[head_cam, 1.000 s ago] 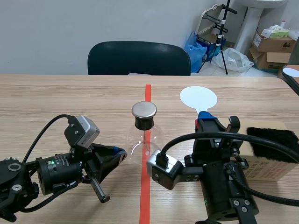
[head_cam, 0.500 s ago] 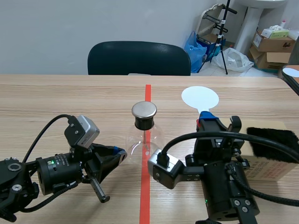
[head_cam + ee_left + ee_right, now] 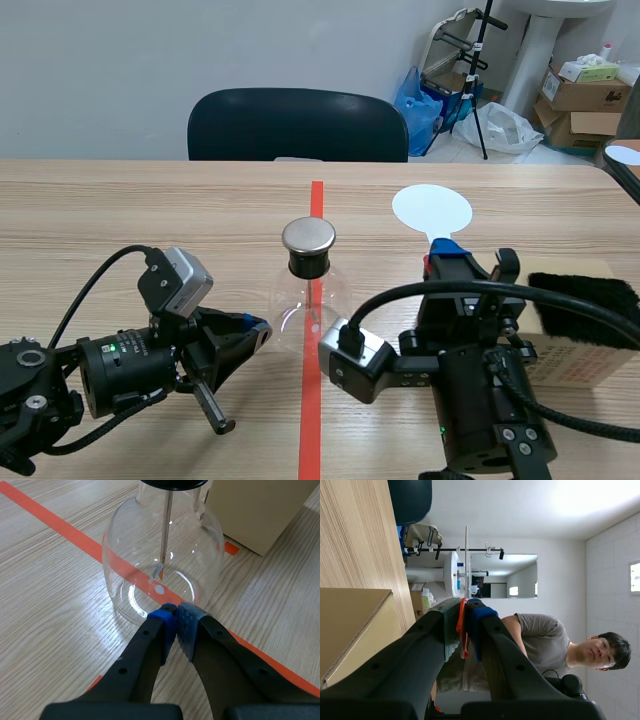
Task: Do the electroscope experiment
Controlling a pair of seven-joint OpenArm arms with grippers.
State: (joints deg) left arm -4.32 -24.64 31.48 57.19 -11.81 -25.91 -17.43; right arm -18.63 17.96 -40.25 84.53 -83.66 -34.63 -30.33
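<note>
A: Where the orange-red line runs along the table, the electroscope stands upright: a clear round flask with a black stopper and a flat metal cap. A thin rod hangs down inside the glass with small foil leaves at its end.

B: And the end effectors?

A: The left end effector lies low on the table with its fingers pressed together on nothing. Its tips are right at the base of the glass, though I cannot tell whether they touch it. The right end effector pinches the handle of a white paddle, whose round disc is held up to the right of the flask and apart from the cap.

B: Room to move?

A: Bare wood lies left of the flask and beyond it to the far edge, where a chair stands. On the right side sits a cardboard box with a black cloth on top.
</note>
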